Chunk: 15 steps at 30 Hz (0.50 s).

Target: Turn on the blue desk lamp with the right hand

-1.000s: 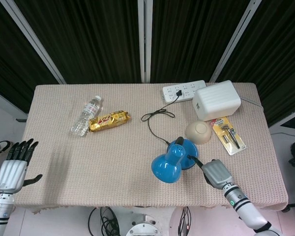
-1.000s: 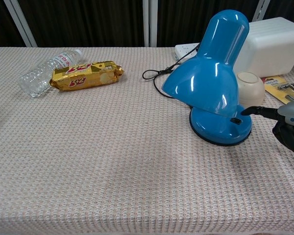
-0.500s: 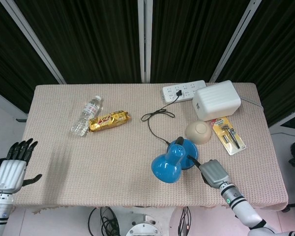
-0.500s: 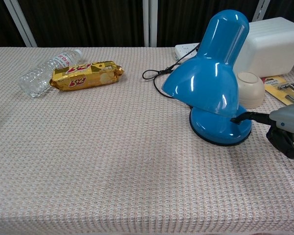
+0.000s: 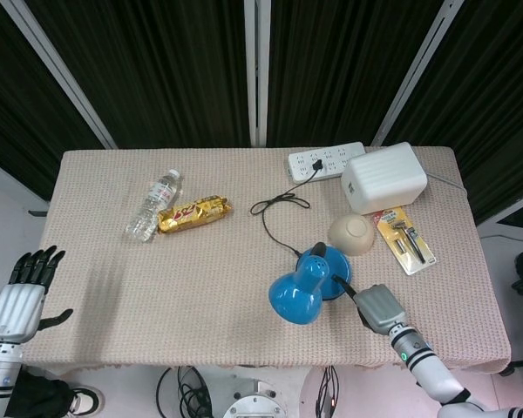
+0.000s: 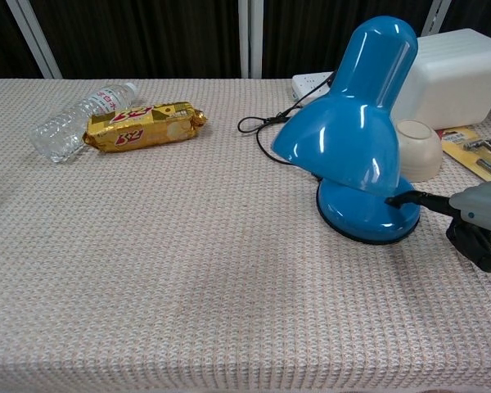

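The blue lamp (image 6: 352, 131) stands on the counter (image 5: 200, 279), near the front edge & toward the robot's right. Its shade tips down toward the front. Its round base (image 6: 368, 214) sits just in front of a small bowl (image 6: 417, 149).

The right hand (image 6: 479, 217) is low beside the base. One finger (image 6: 417, 199) sticks straight out, tip touching the top of the base, where the switch seems to be. The other fingers are curled in & hold nothing. No light shows from the shade, so the lamp looks off for now.

To do this step well, the robot should push down w/ the tip only, slow & straight. A sideways shove could slide the lamp or tip it, b/c the shade is big & leans out. The tip should stay right on the switch, not slip off the smooth blue plastic. The hand must also stay away from the black cord (image 5: 275, 218) behind the lamp.

The left hand (image 5: 22, 292) waits off the counter's left edge, fingers straight & a bit apart, holding nothing.
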Each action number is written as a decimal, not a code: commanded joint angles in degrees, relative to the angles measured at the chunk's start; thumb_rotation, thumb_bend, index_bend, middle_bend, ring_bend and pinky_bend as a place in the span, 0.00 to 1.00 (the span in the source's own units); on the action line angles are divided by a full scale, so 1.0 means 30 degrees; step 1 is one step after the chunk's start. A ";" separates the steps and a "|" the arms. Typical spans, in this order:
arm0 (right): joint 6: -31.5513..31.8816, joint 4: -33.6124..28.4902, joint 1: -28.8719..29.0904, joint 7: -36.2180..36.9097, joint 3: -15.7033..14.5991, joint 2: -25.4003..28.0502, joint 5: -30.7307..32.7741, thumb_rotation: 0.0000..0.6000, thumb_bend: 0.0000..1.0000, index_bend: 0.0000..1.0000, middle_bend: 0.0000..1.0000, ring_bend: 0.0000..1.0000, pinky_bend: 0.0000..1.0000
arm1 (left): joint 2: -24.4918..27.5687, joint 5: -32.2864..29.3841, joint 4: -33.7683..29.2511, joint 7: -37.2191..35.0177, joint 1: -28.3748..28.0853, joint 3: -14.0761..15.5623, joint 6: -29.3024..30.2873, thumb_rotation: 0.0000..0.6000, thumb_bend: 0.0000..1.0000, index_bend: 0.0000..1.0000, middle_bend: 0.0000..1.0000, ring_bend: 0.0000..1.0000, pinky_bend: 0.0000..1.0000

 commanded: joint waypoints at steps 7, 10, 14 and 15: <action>0.0209 0.0169 -0.0083 0.0415 -0.0381 -0.0020 -0.0082 1.00 0.90 0.00 0.69 0.60 0.48 | 0.0023 0.0042 -0.0054 0.0050 0.0043 0.0005 0.0085 1.00 0.09 0.00 0.00 0.00 0.00; 0.0486 0.0171 -0.0143 0.0773 -0.0327 0.0010 -0.0379 1.00 0.90 0.00 0.68 0.60 0.48 | 0.0044 0.0060 -0.0111 0.0123 0.0031 -0.0013 0.0101 1.00 0.09 0.00 0.00 0.00 0.00; 0.1972 -0.0140 -0.0584 0.1864 0.0038 0.0371 -0.1857 1.00 0.89 0.00 0.68 0.60 0.48 | 0.0102 0.0065 -0.0233 0.0211 0.0043 -0.0049 0.0168 1.00 0.09 0.00 0.00 0.00 0.00; 0.2476 -0.0250 -0.0764 0.2218 0.0115 0.0529 -0.2346 1.00 0.89 0.00 0.67 0.59 0.48 | 0.0112 0.0056 -0.0257 0.0220 0.0044 -0.0058 0.0175 1.00 0.09 0.00 0.00 0.00 0.00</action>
